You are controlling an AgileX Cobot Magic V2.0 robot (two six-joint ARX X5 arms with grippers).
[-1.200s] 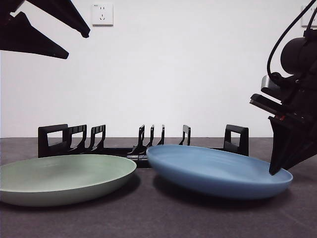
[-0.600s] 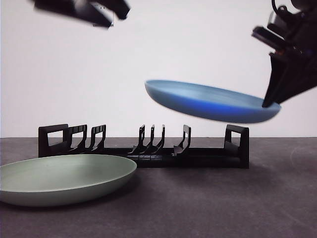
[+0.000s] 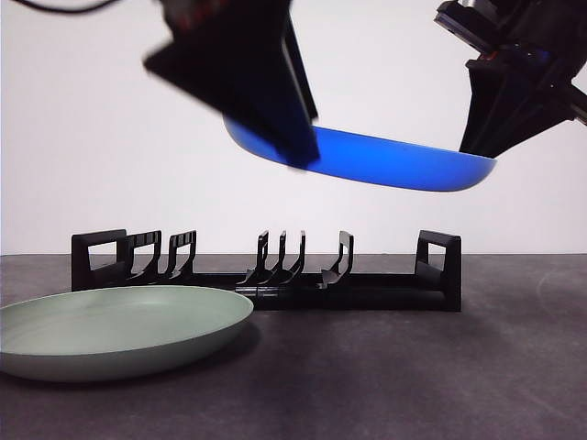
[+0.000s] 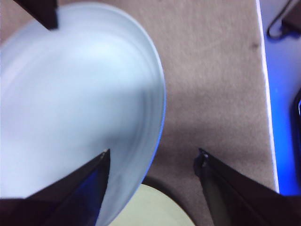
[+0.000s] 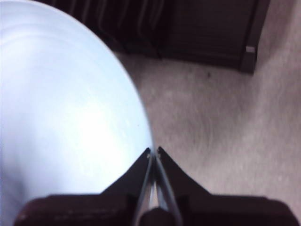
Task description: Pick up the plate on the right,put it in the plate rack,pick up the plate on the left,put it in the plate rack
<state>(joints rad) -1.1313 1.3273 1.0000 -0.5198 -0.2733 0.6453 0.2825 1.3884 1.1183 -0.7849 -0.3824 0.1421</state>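
Observation:
The blue plate (image 3: 394,163) hangs level in the air above the plate rack (image 3: 266,273), which stands at the back of the table. My right gripper (image 3: 477,147) is shut on the plate's right rim, and its jaws (image 5: 154,151) pinch the edge of the blue plate (image 5: 61,117). My left gripper (image 3: 289,147) is at the plate's left rim. In its wrist view the left gripper (image 4: 153,155) is open, with the rim of the blue plate (image 4: 70,94) between the two jaws. The green plate (image 3: 119,330) lies on the table at the front left.
A wall socket is hidden behind the left arm. The left wrist view shows the green plate (image 4: 155,209) below and the table's edge (image 4: 265,94) to one side. The rack (image 5: 188,28) lies under the raised plate.
The left gripper has swung down and to the right, from the top left corner to the blue plate's left rim. The right gripper has carried the plate well up off the table and slightly to the left.

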